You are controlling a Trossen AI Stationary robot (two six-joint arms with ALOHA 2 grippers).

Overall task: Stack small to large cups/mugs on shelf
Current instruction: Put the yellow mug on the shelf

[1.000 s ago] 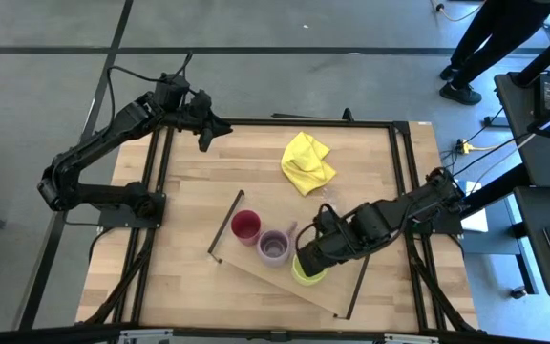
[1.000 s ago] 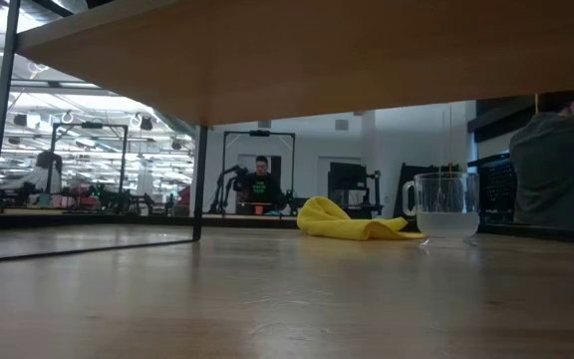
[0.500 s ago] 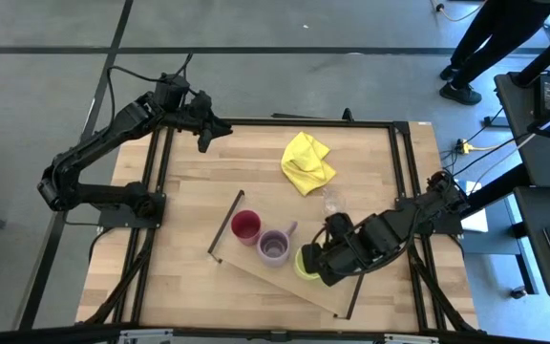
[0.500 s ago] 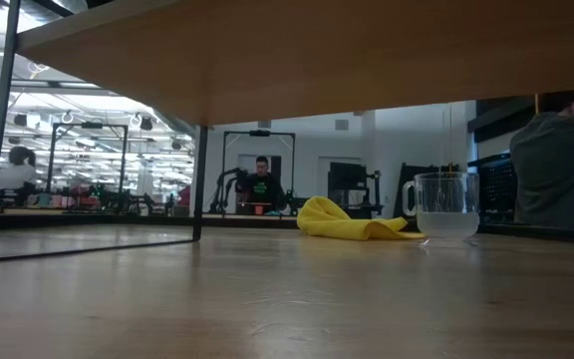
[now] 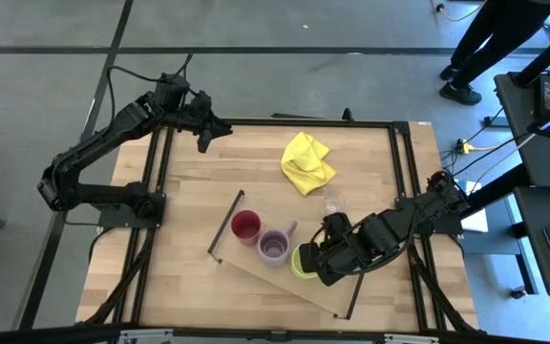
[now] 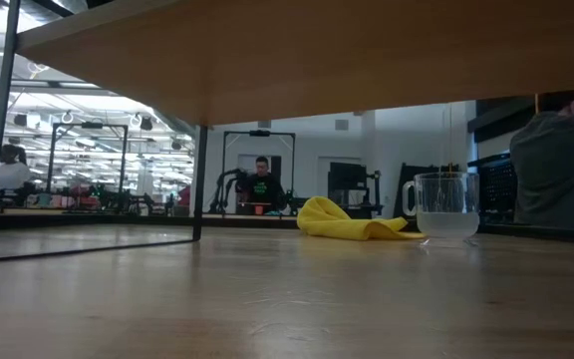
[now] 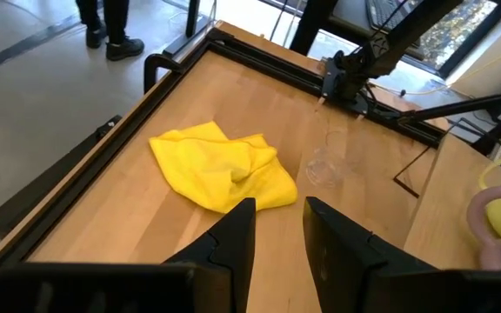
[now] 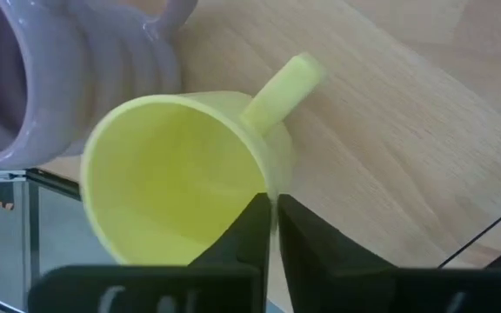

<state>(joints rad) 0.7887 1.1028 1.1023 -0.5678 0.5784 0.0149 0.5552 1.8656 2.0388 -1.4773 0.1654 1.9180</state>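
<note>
Right gripper [image 8: 272, 228] pinching the yellow-green mug's [image 5: 301, 263] rim, lower centre of the high view

You've got its fingers pressed on the wall, mug sitting on the shelf [image 5: 256, 277] beside the purple mug [image 5: 275, 247] and red cup [image 5: 245, 225]. Let go gently and lift straight up so nothing tips. The tumbler [image 5: 331, 202] waits on the bench [image 5: 189, 191]; the left gripper [image 7: 277, 217] is parked upper left, fingers spread.

A crumpled yellow cloth [image 5: 306, 161] sits on the wooden table [image 5: 370, 158] toward 12 o'clock. Off the table at about 2 o'clock there's a person [image 5: 493, 43] standing (only legs and dark shoes visible).
</note>
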